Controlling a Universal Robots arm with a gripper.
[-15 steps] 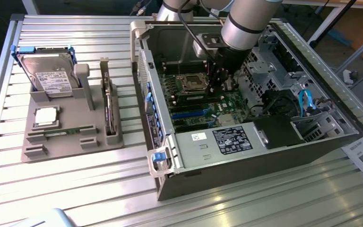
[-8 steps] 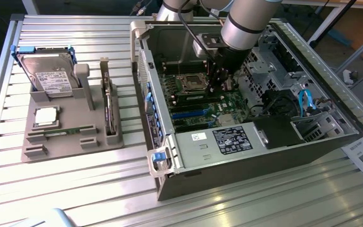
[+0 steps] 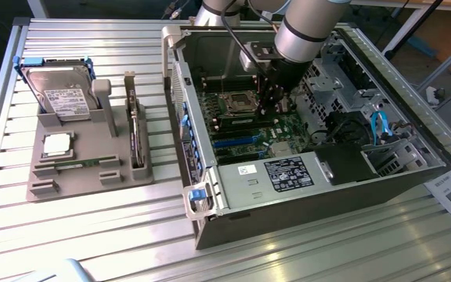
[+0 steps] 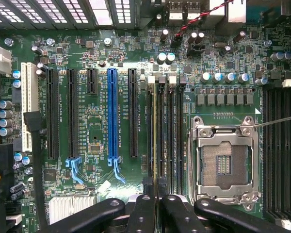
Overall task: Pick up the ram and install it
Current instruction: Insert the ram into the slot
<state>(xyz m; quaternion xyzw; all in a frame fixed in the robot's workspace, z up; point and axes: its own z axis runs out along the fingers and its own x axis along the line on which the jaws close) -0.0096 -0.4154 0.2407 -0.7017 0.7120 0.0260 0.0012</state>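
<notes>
In the exterior view the arm drops into the open computer case [image 3: 288,202] and its load shows beside the gripper [image 3: 275,108], while the wrist view shows the fingers [image 4: 140,213] clamped on the ram [image 4: 154,136], edge-on, lengthwise along the memory slots [image 4: 169,136] beside the processor socket [image 4: 225,165].

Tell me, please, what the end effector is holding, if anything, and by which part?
The end effector appears to hold the ram edge-on, pinched by its upper long edge, over the motherboard's memory slots.
</notes>
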